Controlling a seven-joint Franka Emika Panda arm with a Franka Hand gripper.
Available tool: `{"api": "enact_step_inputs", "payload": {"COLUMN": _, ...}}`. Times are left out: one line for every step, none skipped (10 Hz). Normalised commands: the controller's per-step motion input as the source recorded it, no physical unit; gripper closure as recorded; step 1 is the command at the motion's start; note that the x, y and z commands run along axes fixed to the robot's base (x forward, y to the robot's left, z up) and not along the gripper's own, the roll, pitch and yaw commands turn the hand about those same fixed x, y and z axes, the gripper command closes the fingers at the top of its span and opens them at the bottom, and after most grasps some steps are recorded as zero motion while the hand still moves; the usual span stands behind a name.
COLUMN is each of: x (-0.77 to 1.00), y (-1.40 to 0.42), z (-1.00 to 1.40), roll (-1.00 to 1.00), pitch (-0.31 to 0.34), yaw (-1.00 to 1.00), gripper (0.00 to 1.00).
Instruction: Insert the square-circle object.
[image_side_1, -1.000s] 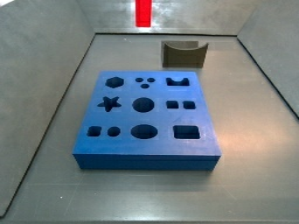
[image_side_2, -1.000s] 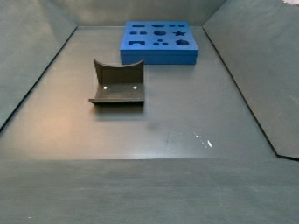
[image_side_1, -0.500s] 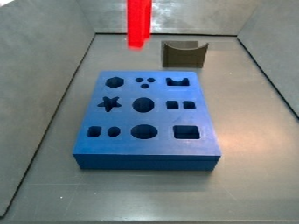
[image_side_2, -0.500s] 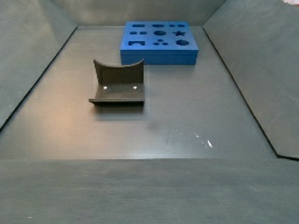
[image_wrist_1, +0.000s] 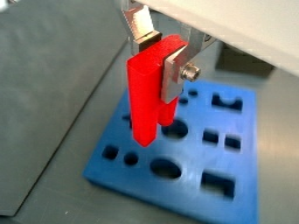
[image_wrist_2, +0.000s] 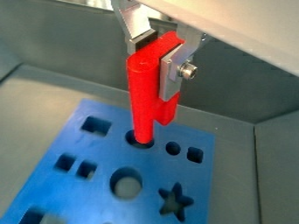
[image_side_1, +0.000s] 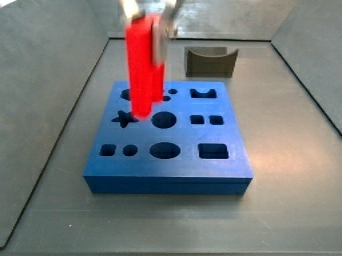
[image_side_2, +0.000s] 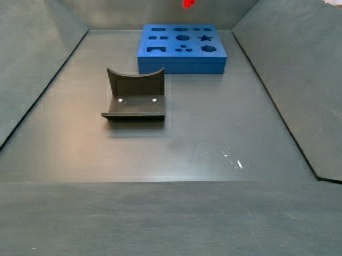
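Observation:
My gripper (image_side_1: 147, 12) is shut on the square-circle object (image_side_1: 142, 60), a bright red tall piece held upright, blurred in this side view. Both wrist views show the silver fingers (image_wrist_1: 176, 70) (image_wrist_2: 176, 70) clamping the top of the red piece (image_wrist_1: 146, 101) (image_wrist_2: 142, 96). The piece hangs over the blue block (image_side_1: 187, 137), its lower end above the holes on the block's left half. In a wrist view the round peg's tip stands over a round hole in the block (image_wrist_2: 111, 159). In a side view only the piece's tip (image_side_2: 189, 3) shows, above the block (image_side_2: 185, 62).
A grey-brown curved block (image_side_1: 210, 62) (image_side_2: 134, 95) stands on the grey floor apart from the blue block. The block's top (image_wrist_1: 193, 157) has several holes of different shapes. Sloping grey walls (image_side_1: 60, 120) ring the floor.
The red piece has come down and forward from the back wall. It now hangs over the blue block's left half. Its tip has entered the top of the other side view.

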Motion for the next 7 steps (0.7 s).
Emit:
{"api": "enact_step_inputs", "payload": {"x": -0.02, "y": -0.04, "z": -0.68, "roll": 0.00, "pitch": -0.084, "yaw": -1.00, "gripper": 1.00}}
{"api": "enact_step_inputs", "payload": {"x": 0.00, "y": 0.00, "z": -0.67, "roll": 0.00, "pitch": -0.036, "yaw": -1.00, "gripper": 1.00}}
{"api": "enact_step_inputs", "payload": {"x": -0.03, "y": 0.00, "z": -0.43, "roll": 0.00, "pitch": 0.000, "yaw": -1.00, "gripper": 1.00}}
{"api": "enact_step_inputs", "payload": {"x": -0.09, "y": 0.00, "z": -0.07, "roll": 0.00, "pitch": -0.026, "yaw": -1.00, "gripper": 1.00}}
{"api": "enact_step_inputs", "payload": {"x": -0.14, "y": 0.00, "z": -0.05, "roll": 0.00, "pitch": -0.057, "yaw": -0.99, "gripper": 1.00}}
{"api": "enact_step_inputs", "payload": {"x": -0.27, "y": 0.03, "z": 0.00, "roll": 0.00, "pitch": -0.104, "yaw": -0.89, "gripper": 1.00}}
{"api": "enact_step_inputs", "payload": {"x": -0.32, "y": 0.07, "z": 0.00, "roll": 0.00, "pitch": -0.184, "yaw": -0.78, "gripper": 1.00}}
